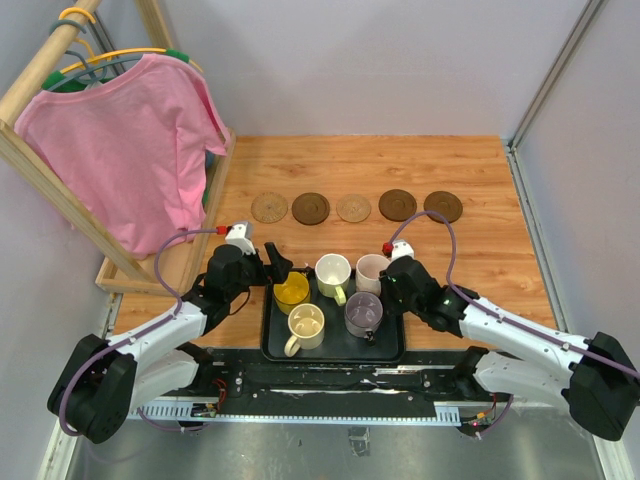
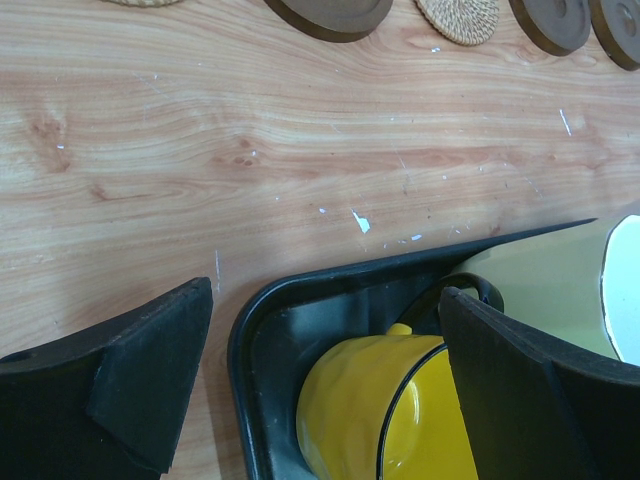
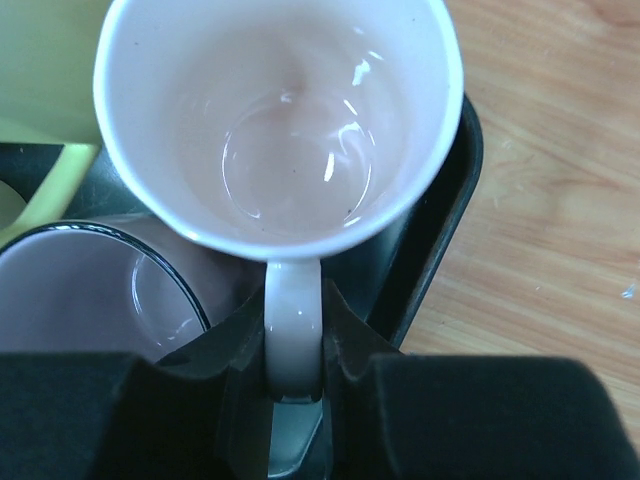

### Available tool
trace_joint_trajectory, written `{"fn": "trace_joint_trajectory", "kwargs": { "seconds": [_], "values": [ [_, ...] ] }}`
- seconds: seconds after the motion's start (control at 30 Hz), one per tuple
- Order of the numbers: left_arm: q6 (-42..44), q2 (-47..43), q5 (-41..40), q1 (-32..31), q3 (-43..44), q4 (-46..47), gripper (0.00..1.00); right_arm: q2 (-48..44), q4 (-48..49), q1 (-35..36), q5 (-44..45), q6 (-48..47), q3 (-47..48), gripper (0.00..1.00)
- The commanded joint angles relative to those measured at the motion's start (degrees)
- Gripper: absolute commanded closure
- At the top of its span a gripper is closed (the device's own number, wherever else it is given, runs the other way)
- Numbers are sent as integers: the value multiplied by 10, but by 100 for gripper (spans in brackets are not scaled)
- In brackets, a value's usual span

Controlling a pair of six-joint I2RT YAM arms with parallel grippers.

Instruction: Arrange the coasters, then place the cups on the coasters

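Wood table (image 1: 480, 170): R tool (image 3: 293, 345) clamps glossy pink cup (image 3: 290, 130) by handle; L tool (image 2: 325, 335) spread wide.

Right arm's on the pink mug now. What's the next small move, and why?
Probably let go of the pale pink cup's handle with the right gripper, then grip it again. Its fingers are shut on the handle, the cup is at a corner of the tray right beside the greyish-purple cup, and the five coasters beyond lie bare. A fresh grip should help a straight lift clear the rim without nudging the neighbour.

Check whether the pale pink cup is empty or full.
Empty: the pale pink cup shows a bare, glossy bottom inside.
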Motion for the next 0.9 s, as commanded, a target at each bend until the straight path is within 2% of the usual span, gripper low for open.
{"fn": "trace_joint_trajectory", "kwargs": {
  "seconds": [0.0,0.13,0.37,0.7,0.77,0.87],
  "values": [
    [-5,-7,-1,-6,-12,15,0,14,-28,8,-14,30,-14,98],
    [-8,-12,-2,-5,-17,15,0,15,-42,9,-4,35,-13,79],
    [-7,-12,-2,-5,-16,15,0,23,-33,8,7,26,0,56],
    [-6,-11,-5,-5,-17,15,0,65,-4,8,15,12,14,57],
    [-6,-11,-6,-5,-16,14,0,70,-2,8,17,9,17,60],
    [-7,-9,-6,-5,-17,16,0,74,-1,8,17,5,22,70]
  ]
}}
